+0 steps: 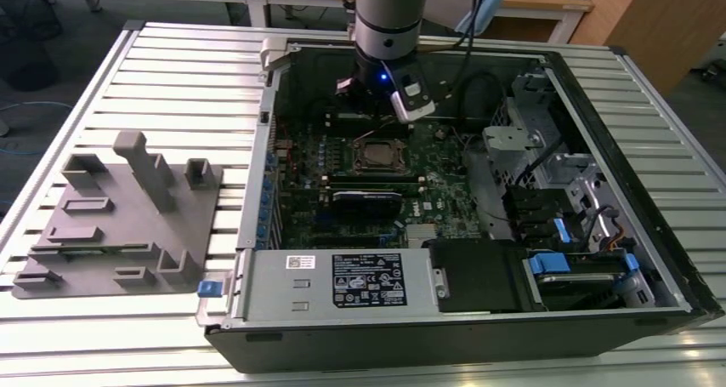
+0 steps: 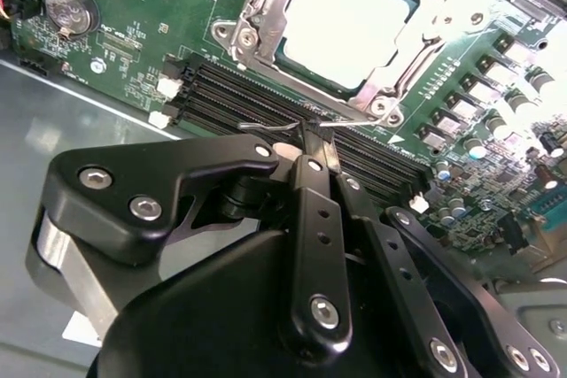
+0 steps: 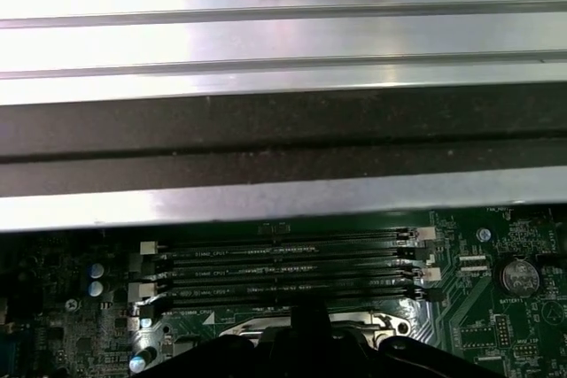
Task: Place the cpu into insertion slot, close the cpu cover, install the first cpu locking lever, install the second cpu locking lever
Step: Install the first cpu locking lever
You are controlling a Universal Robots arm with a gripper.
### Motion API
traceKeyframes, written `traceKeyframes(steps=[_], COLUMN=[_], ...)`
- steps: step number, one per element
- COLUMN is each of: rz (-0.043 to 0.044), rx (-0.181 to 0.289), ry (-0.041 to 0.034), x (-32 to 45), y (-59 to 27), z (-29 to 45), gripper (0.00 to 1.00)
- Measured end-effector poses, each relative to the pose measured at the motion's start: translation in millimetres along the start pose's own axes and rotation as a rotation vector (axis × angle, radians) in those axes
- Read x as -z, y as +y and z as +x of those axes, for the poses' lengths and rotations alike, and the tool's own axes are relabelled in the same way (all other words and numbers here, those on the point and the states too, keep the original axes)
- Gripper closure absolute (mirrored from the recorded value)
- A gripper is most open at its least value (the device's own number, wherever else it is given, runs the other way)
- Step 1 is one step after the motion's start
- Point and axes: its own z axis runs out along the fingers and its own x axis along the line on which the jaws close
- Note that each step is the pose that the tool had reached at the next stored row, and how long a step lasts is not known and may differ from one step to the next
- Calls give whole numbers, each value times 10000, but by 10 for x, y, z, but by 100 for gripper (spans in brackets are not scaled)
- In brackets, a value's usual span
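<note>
cpu (image 2: pixel 345 19) seated in insertion slot (image 1: pixel 360 156) | cpu cover (image 2: pixel 266 2) down around it | gripper (image 2: pixel 312 141) jaws pinched narrow on locking lever (image 2: pixel 266 127)

Case (image 1: pixel 269 140) open on top; room straight above socket (image 1: pixel 380 155) free, save arm (image 1: pixel 386 30) standing over its far edge; memory slots (image 2: pixel 257 95) low, just beside socket; case wall (image 3: pixel 283 143) rises beyond them; black card (image 1: pixel 365 202) upright near socket; drive cage (image 1: pixel 513 140) crowds exterior view's right.
</note>
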Motion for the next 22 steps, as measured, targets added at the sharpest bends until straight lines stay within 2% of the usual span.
traceKeyframes(steps=[5, 12, 22], rz=[-1, 0, 0], rx=[0, 0, -1], ry=[0, 0, 0], x=[-14, -71, -85], y=[0, -12, -2], z=[-25, -34, -66], gripper=[90, 90, 90])
